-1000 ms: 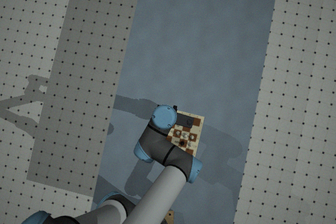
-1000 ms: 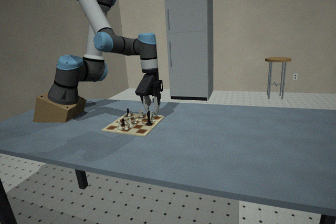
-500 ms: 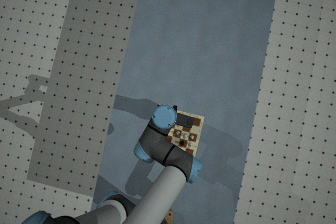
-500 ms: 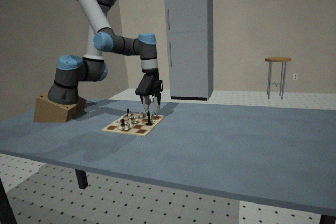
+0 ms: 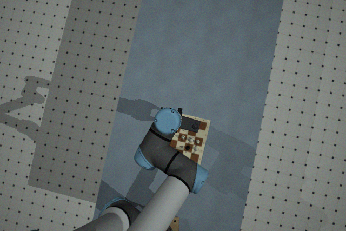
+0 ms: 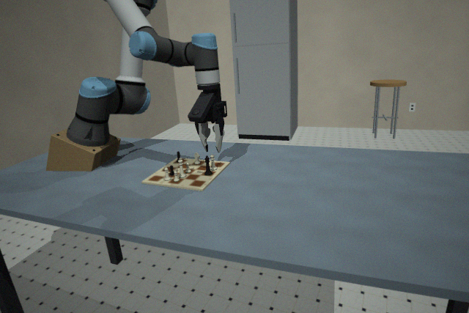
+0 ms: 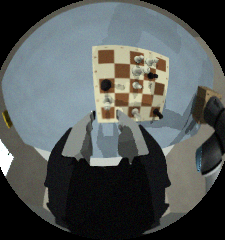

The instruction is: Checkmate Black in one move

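Raised above the near-arm edge of the chessboard (image 6: 196,184), the end effector (image 6: 212,147) is seen with its two fingers parted and nothing between them; it is released. In the wrist view the grey fingertips are seen at the lower centre of the frame, spread to either side of a strip of bare blue surface (image 7: 52,85), with the board's lower edge just above them.

Much is hidden or unclear. In the top view the arm (image 5: 167,156) and its blue wrist cap (image 5: 167,120) cover the left part of the chessboard (image 5: 206,127), and the end effector's dark body covers the upper squares. Only a few pale pieces and one dark piece (image 5: 187,147) can be picked out there, and their kinds cannot be told. In the exterior view the pieces are small and crowd together; a tall black piece (image 6: 207,166) stands beside a tall white piece (image 6: 212,162) at the board's right side. The letters and numbers on the board's edge cannot be read in any view, and no other writing is legible.

In the wrist view a white piece (image 7: 107,99) stands just above the left fingertip, on the board's lower left part, with a black piece (image 7: 105,84) directly above it. The remaining pieces are gathered toward the board's right half.
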Available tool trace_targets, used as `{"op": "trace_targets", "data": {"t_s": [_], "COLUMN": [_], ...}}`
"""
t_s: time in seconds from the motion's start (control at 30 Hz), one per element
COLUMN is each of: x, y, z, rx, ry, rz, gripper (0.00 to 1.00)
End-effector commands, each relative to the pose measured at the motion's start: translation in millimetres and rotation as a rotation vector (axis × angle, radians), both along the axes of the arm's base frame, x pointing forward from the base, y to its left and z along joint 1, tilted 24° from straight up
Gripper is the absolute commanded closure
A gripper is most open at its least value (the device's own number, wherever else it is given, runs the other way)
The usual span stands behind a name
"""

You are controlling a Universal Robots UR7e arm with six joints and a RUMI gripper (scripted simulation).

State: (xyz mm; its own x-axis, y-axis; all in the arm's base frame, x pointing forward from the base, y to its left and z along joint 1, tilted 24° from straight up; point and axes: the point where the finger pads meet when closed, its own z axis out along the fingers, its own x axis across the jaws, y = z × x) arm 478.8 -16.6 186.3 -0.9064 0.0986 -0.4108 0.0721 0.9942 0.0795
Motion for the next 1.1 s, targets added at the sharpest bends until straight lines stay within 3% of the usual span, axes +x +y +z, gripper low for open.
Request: {"op": "trace_targets", "data": {"t_s": [0.0,0.17,0.37,0.4,1.07], "x": [-13,-21,-23,-23,-24], "y": [-2,-3,-3,-3,-2], "z": [27,44,49,49,48], "rx": [0.004,0.004,0.004,0.004,0.005], "ry": [0.005,0.005,0.005,0.005,0.008], "rz": [0.002,0.002,0.002,0.002,0.003], "gripper": [0.75,0.75,0.75,0.0,0.0]}}
